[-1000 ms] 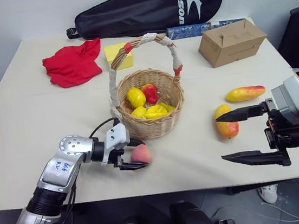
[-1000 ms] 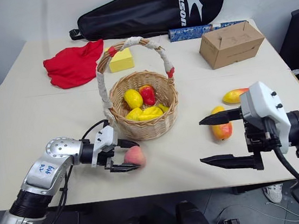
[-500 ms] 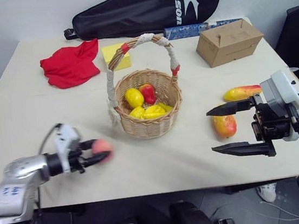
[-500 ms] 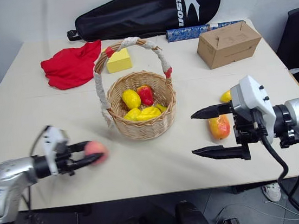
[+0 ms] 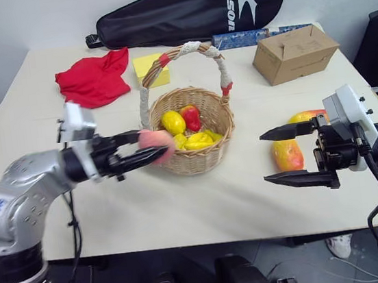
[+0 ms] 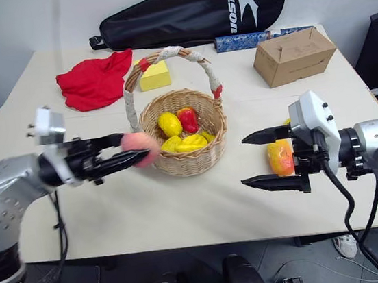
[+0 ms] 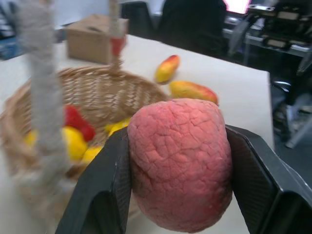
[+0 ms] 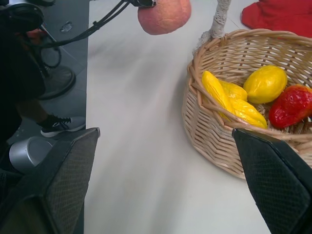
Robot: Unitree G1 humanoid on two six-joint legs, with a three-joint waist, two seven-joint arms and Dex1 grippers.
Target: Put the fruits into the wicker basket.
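Note:
My left gripper [image 5: 151,148] is shut on the small pink peach [image 5: 159,142] and holds it in the air, level, at the near left rim of the wicker basket [image 5: 198,160]. In the left wrist view the peach [image 7: 178,163] sits squeezed between both fingers [image 7: 100,195]. The plump mango [image 5: 287,155] lies on the table to the right of the basket. The slimmer mango [image 5: 303,116] lies just behind it, partly hidden. My right gripper [image 5: 263,156] stands open over the plump mango, pointing toward the basket, with nothing between its fingers.
Several yellow and red pieces [image 5: 186,128] lie inside the basket, under its tall arched handle [image 5: 188,47]. At the back of the table are a red cloth [image 5: 93,79], a yellow block [image 5: 146,69], a cardboard box [image 5: 294,52], a blue roll [image 5: 242,38] and a black racket bag [image 5: 193,6].
My left gripper closed on the peach on the table, lifted it and carried it up to the basket's left rim. The right gripper stayed open and nearly still.

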